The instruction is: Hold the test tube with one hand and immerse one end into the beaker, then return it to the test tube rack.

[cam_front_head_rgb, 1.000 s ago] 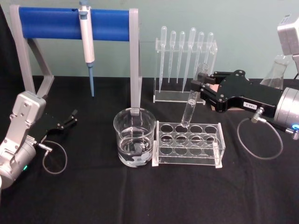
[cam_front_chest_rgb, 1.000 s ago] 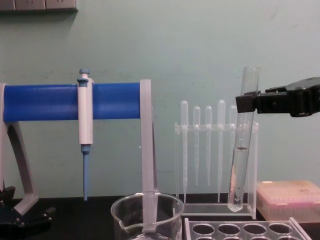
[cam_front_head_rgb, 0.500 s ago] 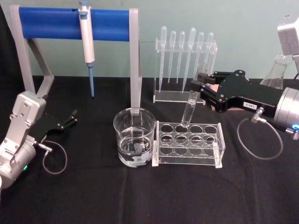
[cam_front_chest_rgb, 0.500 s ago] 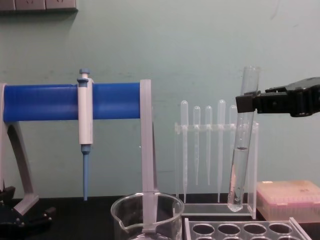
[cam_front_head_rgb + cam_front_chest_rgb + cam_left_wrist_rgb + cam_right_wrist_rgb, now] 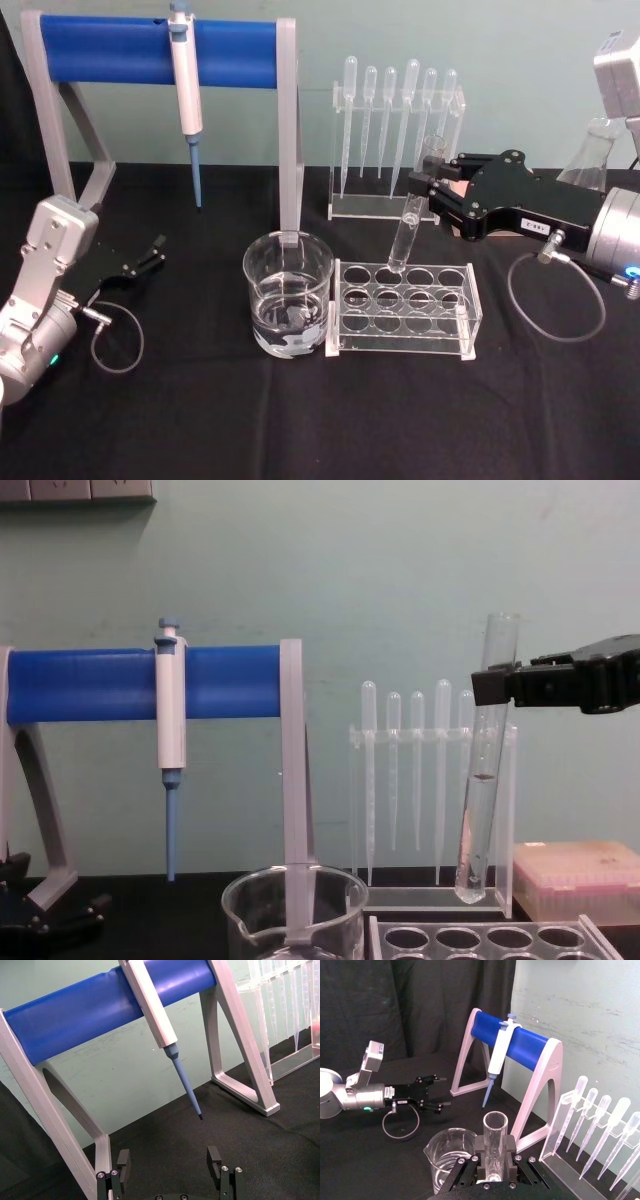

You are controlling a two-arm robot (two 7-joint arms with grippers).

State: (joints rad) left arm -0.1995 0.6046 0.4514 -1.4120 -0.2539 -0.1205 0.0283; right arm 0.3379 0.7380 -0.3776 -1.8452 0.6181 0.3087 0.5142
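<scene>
Right gripper [image 5: 422, 186] clamps the test tube [image 5: 404, 238] near its mouth; it hangs nearly upright, bottom down.

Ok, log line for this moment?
right gripper: shut on clear glass test tube, tilted, bottom above clear plastic rack | wide glass beaker: beside rack, liquid inside | left gripper: open, parked left

The left gripper [image 5: 169, 1156], fingers [image 5: 123, 1160] apart, faces the white-and-blue pipette [image 5: 157, 1022] on the blue-barred stand [image 5: 95, 1010], apparently well apart.

My black-clothed table [image 5: 300, 430] bears the beaker [image 5: 262, 300] centrally, test tube rack [image 5: 405, 346] at its 3 o'clock, blue-barred stand [image 5: 110, 50] at 11, dropper rack [image 5: 380, 209] at 1.
</scene>
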